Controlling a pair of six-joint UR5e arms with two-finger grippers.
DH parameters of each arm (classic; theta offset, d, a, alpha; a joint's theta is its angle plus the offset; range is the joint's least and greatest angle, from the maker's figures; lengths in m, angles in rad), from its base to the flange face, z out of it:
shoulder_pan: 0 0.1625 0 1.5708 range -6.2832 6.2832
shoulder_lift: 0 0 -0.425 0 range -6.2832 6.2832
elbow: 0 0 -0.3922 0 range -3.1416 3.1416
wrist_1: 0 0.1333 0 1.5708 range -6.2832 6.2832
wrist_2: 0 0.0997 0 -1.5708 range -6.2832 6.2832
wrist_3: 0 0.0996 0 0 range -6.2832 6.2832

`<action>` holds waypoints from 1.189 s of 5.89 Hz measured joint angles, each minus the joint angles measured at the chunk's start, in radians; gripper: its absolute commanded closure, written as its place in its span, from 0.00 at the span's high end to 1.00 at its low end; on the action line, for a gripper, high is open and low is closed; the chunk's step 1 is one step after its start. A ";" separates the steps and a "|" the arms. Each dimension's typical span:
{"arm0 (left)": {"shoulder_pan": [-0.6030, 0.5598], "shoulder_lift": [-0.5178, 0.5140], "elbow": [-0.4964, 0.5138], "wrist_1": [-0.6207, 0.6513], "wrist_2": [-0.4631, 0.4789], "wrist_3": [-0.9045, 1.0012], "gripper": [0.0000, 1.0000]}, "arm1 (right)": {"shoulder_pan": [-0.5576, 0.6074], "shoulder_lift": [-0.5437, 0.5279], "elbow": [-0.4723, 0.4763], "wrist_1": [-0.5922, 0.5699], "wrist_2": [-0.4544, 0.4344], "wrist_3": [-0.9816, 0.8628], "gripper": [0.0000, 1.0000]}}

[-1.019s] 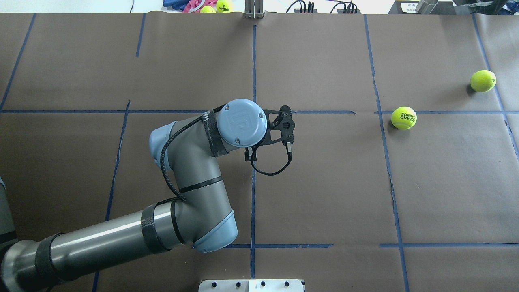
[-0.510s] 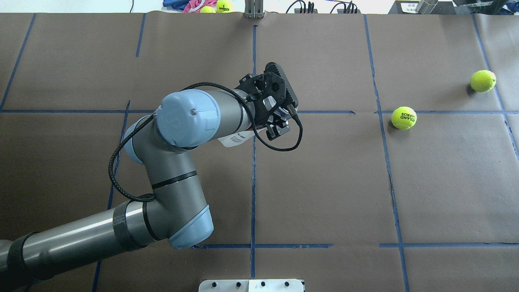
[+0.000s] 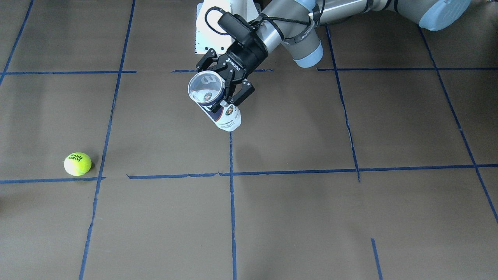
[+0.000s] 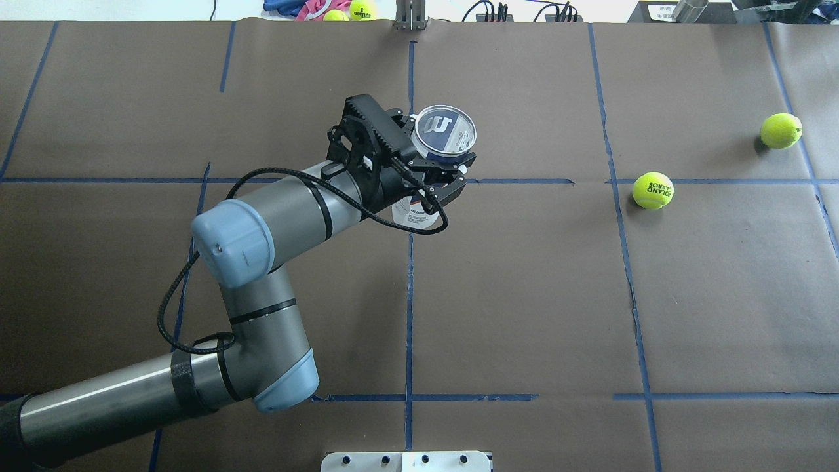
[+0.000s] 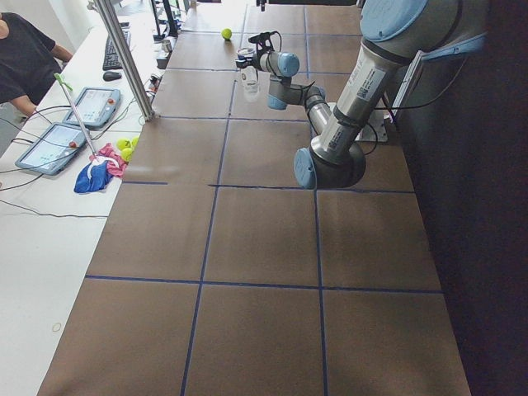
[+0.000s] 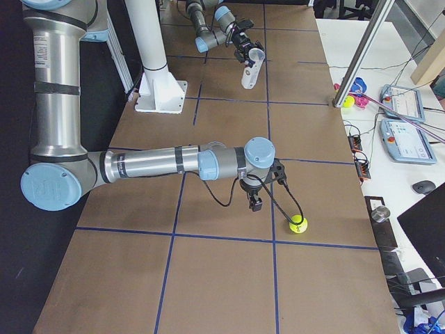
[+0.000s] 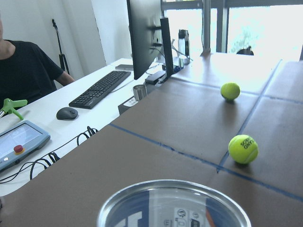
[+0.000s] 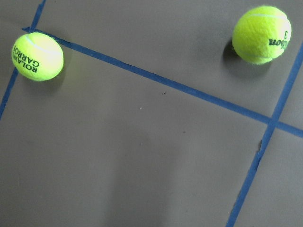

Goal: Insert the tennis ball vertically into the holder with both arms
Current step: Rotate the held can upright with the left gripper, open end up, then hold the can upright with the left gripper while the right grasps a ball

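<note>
My left gripper (image 4: 438, 160) is shut on the holder (image 4: 444, 131), a clear can with a white and navy label. It holds the can roughly upright, open mouth up, near the table's middle. The gripper (image 3: 225, 79) and holder (image 3: 218, 105) also show in the front view. The can's rim (image 7: 173, 203) fills the bottom of the left wrist view. A tennis ball with black lettering (image 4: 652, 190) lies to the right, a second one (image 4: 780, 130) farther right. Both show in the right wrist view (image 8: 37, 56) (image 8: 261, 34). My right gripper (image 6: 256, 202) hangs beside a ball (image 6: 297, 224); I cannot tell if it is open.
The white pedestal base (image 4: 406, 461) is at the near edge. A metal post (image 4: 409, 16), cables, a pink cloth and two more balls (image 4: 354, 10) sit at the far edge. A side desk (image 5: 49, 206) holds tablets and a keyboard, with an operator (image 5: 25, 58) beside it.
My left arm swung its wrist round and away from the robot. The holder, hidden under the wrist before, now stands with its open mouth facing up. The balls have not moved.
</note>
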 measured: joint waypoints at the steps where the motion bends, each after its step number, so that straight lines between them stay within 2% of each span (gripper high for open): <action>1: 0.045 0.007 0.075 -0.178 0.103 -0.010 0.77 | -0.025 0.007 -0.023 0.109 -0.002 0.098 1.00; 2: 0.076 0.010 0.133 -0.306 0.164 -0.012 0.77 | -0.057 0.026 -0.030 0.173 -0.005 0.206 1.00; 3: 0.094 0.011 0.163 -0.362 0.191 -0.011 0.77 | -0.091 0.054 -0.032 0.199 -0.024 0.298 1.00; 6: 0.135 0.050 0.176 -0.398 0.212 -0.004 0.77 | -0.231 0.141 -0.019 0.260 -0.181 0.555 0.99; 7: 0.138 0.061 0.176 -0.402 0.213 0.007 0.77 | -0.261 0.149 -0.005 0.296 -0.206 0.631 0.99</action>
